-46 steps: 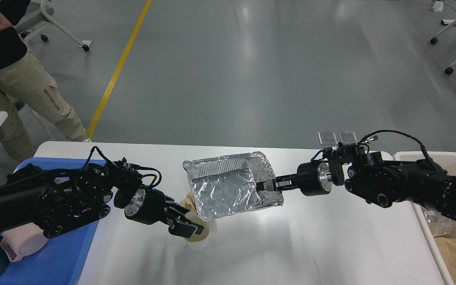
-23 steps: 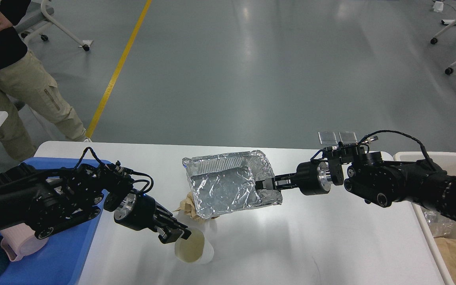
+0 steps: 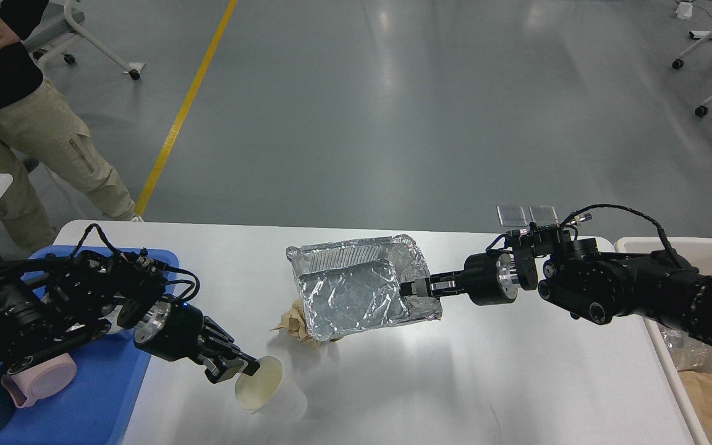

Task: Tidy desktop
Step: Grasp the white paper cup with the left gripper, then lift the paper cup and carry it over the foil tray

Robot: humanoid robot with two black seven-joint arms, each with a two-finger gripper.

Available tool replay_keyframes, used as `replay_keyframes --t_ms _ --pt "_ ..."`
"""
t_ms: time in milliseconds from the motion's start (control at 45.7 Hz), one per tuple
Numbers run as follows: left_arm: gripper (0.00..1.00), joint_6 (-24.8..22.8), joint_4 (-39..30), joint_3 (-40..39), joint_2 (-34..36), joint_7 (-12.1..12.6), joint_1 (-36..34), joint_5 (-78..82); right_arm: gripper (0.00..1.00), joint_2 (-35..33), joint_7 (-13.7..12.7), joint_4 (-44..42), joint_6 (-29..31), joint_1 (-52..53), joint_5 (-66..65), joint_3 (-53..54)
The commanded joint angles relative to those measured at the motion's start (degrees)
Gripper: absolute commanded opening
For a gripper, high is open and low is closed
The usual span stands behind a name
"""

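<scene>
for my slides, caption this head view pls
Left gripper holds a cup, right gripper grips a foil tray.

Setting: robotics lab or test hall, not a home. Evidence: wide polished grey floor (image 3: 405, 105) with a yellow lane line (image 3: 184, 105) painted across it, running beyond the white worktop (image 3: 455, 383). Wheeled furniture legs on castors (image 3: 99, 52) stand past the worktop's far left corner; more castor legs (image 3: 702, 74) past its far right. A person in khaki trousers (image 3: 28, 142) stands at the worktop's left end, watching.
</scene>
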Motion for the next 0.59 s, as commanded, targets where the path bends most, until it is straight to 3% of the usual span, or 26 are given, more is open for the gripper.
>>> replay_keyframes --t_ms 0,219,350,569 --pt "0.01 0.34 -0.52 -0.67 2.48 -0.74 0.11 -0.22 0.0 0.09 -0.01 -0.03 0.0 0.0 0.03 0.01" --pt "0.02 0.34 -5.79 -7.43 11.36 -1.27 3.18 -0.57 0.0 0.09 -0.01 -0.03 0.0 0.0 -0.05 0.01" --pt "0.02 0.43 -6.94 -17.71 15.49 -1.27 9.76 -4.08 0.0 0.26 -0.01 -0.12 0.0 -0.09 0.03 0.01" --pt "0.02 0.25 -14.93 -36.17 22.17 -2.24 23.3 -9.09 0.0 0.35 -0.01 -0.03 0.0 -0.26 -0.05 -0.08"
